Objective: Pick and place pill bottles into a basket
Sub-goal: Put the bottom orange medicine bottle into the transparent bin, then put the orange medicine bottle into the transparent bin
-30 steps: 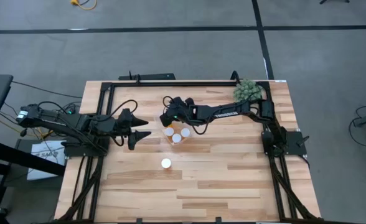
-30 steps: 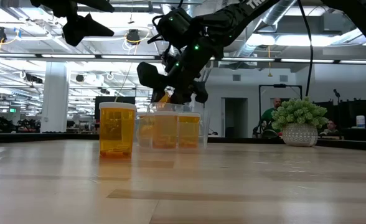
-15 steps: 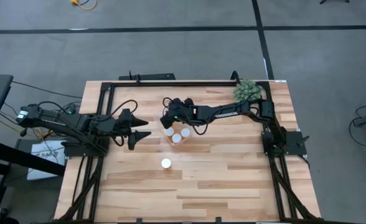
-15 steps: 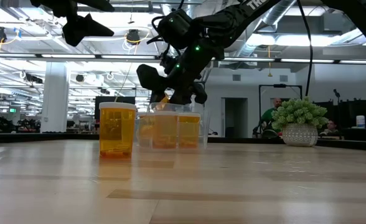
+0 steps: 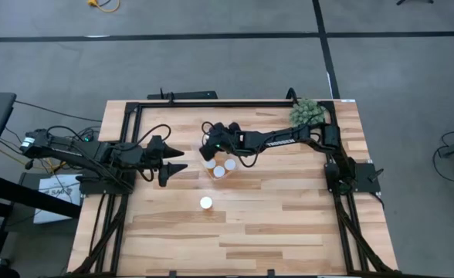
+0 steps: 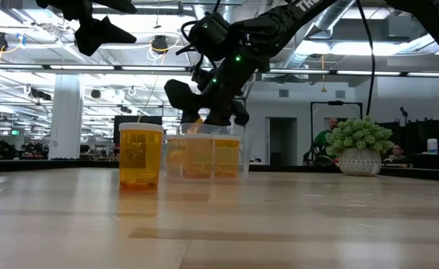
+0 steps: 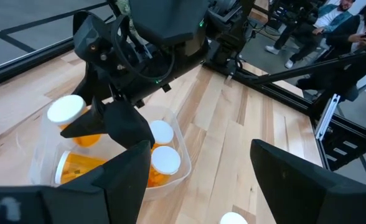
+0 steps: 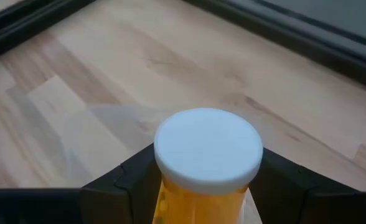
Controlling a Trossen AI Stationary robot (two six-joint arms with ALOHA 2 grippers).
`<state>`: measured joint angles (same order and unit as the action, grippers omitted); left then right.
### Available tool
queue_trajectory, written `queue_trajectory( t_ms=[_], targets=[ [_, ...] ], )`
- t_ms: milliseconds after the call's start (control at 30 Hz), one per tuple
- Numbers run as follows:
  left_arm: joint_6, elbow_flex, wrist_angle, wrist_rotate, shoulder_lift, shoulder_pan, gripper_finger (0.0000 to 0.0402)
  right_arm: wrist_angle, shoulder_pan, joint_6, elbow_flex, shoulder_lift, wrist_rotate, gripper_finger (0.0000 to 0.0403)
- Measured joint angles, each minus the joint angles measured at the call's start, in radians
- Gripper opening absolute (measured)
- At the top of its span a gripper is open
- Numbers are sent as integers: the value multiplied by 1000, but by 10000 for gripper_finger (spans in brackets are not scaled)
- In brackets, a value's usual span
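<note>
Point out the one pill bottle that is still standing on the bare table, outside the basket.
It is the lone pill bottle near the table's middle, on bare wood. The others are in the clear basket, apart from one bottle held in the right gripper above it.

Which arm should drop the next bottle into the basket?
Right. Its tool already grips a pill bottle over the basket. The left tool waits open and empty beside the basket.

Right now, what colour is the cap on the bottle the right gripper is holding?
White, over an orange body; the pill bottle shows best in the right wrist view.
</note>
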<state>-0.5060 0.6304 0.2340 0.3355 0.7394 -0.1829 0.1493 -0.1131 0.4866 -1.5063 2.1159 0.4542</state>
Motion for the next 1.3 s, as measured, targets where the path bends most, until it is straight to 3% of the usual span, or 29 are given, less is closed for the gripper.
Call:
queue_trajectory(
  t_ms=[333, 633, 1000, 1133, 1300],
  targets=[
    [1, 0, 0, -1, 0, 0, 265, 27, 0, -1, 0, 0, -38, 212],
    [2, 0, 0, -19, 0, 0, 265, 63, -2, 9, 0, 0, -77, 264],
    [1, 0, 0, -19, 0, 0, 265, 78, 6, 4, -1, 0, -72, 266],
    [4, 0, 1, -36, 0, 0, 265, 129, 30, -89, -40, -8, -87, 266],
    [35, 0, 15, -95, 0, 0, 265, 262, 90, -327, -148, -12, -83, 266]
  ],
)
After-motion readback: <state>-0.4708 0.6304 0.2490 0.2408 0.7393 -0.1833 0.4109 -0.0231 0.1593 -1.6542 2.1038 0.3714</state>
